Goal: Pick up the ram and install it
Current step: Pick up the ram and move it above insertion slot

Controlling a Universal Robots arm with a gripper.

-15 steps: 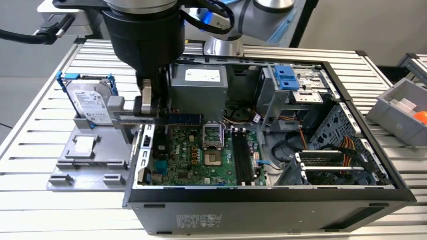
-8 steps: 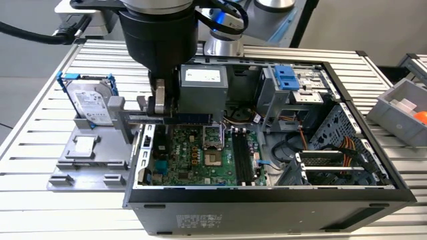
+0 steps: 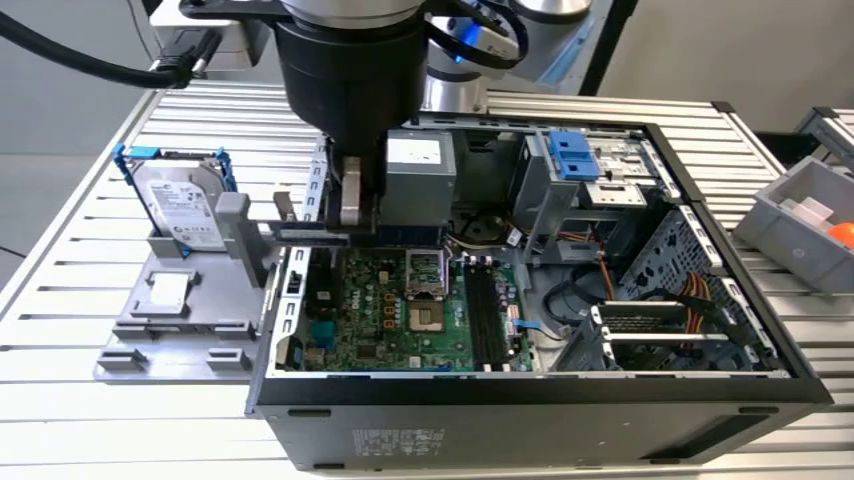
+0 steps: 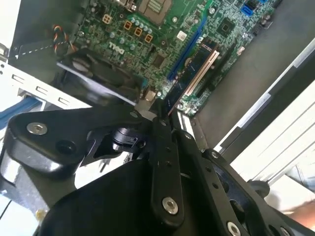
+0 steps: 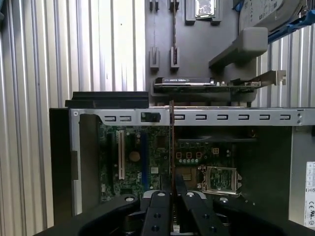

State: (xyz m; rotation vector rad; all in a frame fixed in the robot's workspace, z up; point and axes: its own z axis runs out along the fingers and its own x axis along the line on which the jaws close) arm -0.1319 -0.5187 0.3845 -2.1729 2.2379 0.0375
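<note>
The ram is a long thin stick seen edge-on in the first wrist view, running out from between my fingers. In the second wrist view the ram shows a dark face. My gripper is shut on the ram and hangs over the back corner of the open computer case at the exterior view's left. In the exterior view my gripper holds the ram level above the green motherboard. The motherboard's black slots lie further to the exterior view's right.
A silver hard drive in a blue frame leans on a grey holder beside the case. A graphics card rests on that holder near the case's metal rim. A grey bin stands at the exterior view's right.
</note>
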